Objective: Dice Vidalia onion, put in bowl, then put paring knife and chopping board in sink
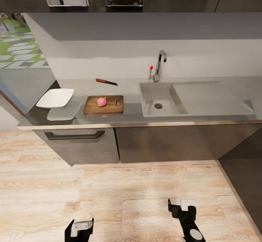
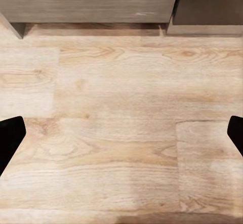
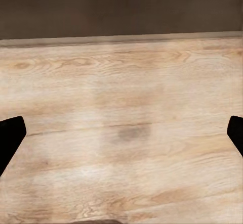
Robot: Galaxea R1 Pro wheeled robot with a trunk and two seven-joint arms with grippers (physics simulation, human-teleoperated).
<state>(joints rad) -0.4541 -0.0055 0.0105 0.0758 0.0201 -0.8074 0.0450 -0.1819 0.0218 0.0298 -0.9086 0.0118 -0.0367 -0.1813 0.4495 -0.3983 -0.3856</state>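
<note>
Head view, L→R. Bowl is seen at far left of countertop, white, its pale grey reflection showing in the glossy countertop. Board lies just right of it, long axis along the counter edge, slot hole toward the sink end. Onion rests whole on the board, left of centre; not yet cut. Knife lies on the counter behind the board, apart from it, near the back wall; long axis approx. parallel to the counter edge, red handle to the left, blade pointing right toward the tap. Sink is right of the board, basin holding nothing; drainer further right.

Both arms are held low over the wood floor, well short of the counter. L gripper: fingers spread wide in wrist view, nothing held. R gripper: likewise spread wide, nothing held.

Key relation: knife is judged ahead of both grippers, left of the R one but slightly right of the L one, L arm nearer. Handle faces the left side, so an L-arm approach is favoured. Base must be brought closer first.
</note>
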